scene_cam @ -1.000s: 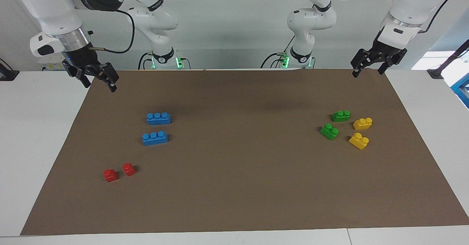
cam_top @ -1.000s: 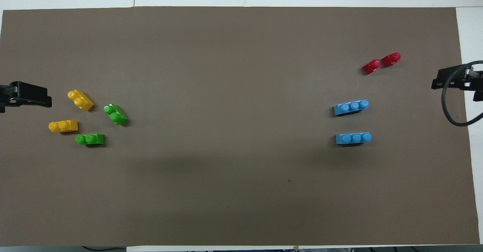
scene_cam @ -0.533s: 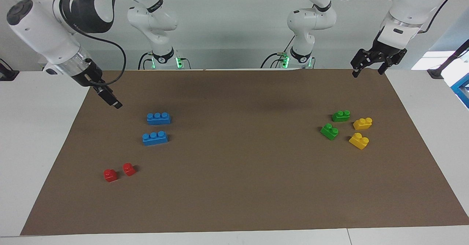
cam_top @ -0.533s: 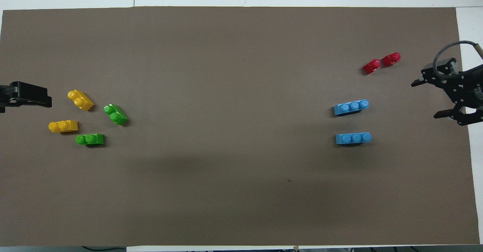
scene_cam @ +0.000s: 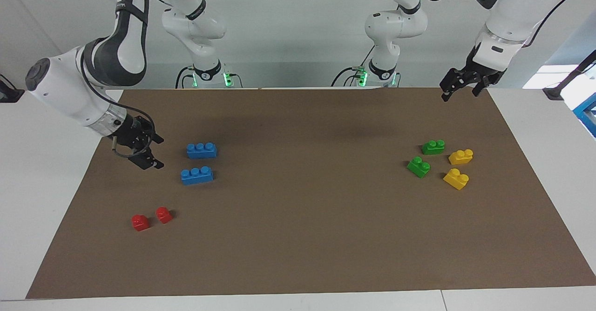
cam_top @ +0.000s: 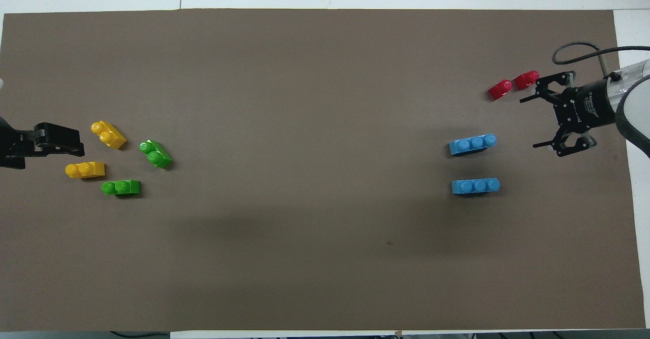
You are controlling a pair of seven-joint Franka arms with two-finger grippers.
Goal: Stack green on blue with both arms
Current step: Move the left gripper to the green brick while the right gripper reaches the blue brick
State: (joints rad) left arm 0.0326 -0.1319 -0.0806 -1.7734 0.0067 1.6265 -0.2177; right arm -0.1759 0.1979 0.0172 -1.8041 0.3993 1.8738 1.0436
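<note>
Facing view
- right gripper [scene_cam: 157, 151]: hanging low over the brown mat [scene_cam: 298, 236] near the right arm's end of the bench [scene_cam: 42, 199], beside the two blue bricks; jaws spread wide, nothing in them.
- left gripper [scene_cam: 458, 87]: up over the mat's corner at the left arm's end, on the robots' edge; jaws look parted and empty.
- blue bricks: one [scene_cam: 201, 150] closer to the robots' edge, the other [scene_cam: 197, 175] right next to it, one step toward the bench's outer edge; both flat on the mat, studs up, not touching.
- green bricks: both toward the left arm's end, one [scene_cam: 433, 147] closer to the robots' edge, the other [scene_cam: 418, 166] just beside it and turned at an angle. Neither is on a blue, they're well apart from them.
- yellow bricks [scene_cam: 460, 156]: pair sitting just beside the greens, closer to the left arm's end edge.
- red bricks [scene_cam: 140, 222]: two little ones side by side, closer to the outer edge than the blues.

Overhead view
- right gripper [cam_top: 543, 121]: comes in from the right arm's end edge, over the mat between the red bricks [cam_top: 500, 90] and the blue pair [cam_top: 473, 144]; jaws wide open, gripping nothing.
- left gripper [cam_top: 76, 143]: poking in at the left arm's end edge, over the mat by the yellow bricks [cam_top: 108, 134]; can't read the jaws from up here.
- green bricks [cam_top: 156, 154]: lying on the mat, untouched, second one [cam_top: 121, 188] closer to the robots' edge.
</note>
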